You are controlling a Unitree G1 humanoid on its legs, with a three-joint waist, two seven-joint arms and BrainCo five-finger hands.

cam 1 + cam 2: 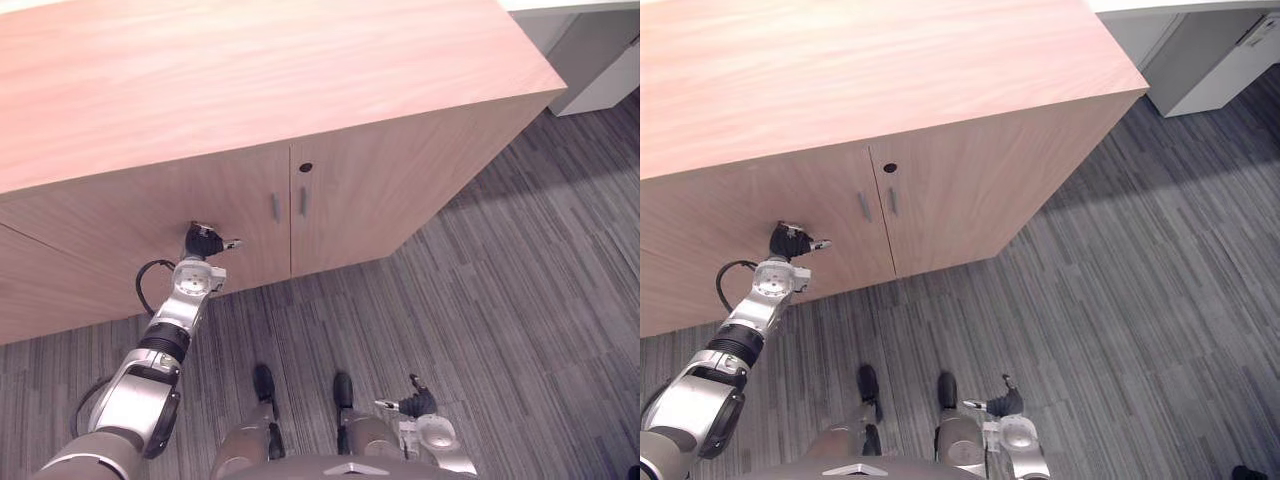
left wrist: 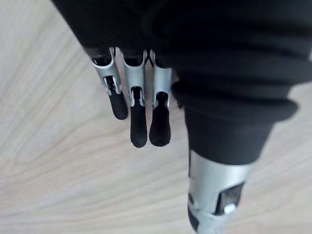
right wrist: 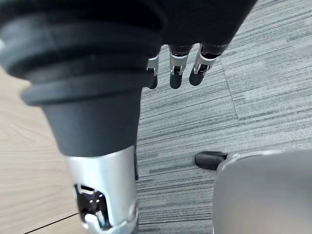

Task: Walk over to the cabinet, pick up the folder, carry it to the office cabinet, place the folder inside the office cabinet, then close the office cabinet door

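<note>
A light wooden office cabinet (image 1: pixel 250 80) stands before me with both doors shut. Two slim grey handles (image 1: pixel 276 207) sit at the seam, below a dark keyhole (image 1: pixel 305 167). My left hand (image 1: pixel 203 242) reaches out to the left door (image 1: pixel 120 240), left of the handles. In the left wrist view its straight fingers (image 2: pixel 138 122) lie against the wood with nothing in them. My right hand (image 1: pixel 418 403) hangs low at my side over the carpet, its fingers (image 3: pixel 175 73) relaxed and empty.
Grey striped carpet (image 1: pixel 500 300) spreads to the right of the cabinet. White and grey furniture (image 1: pixel 590 60) stands at the far right, past the cabinet's corner.
</note>
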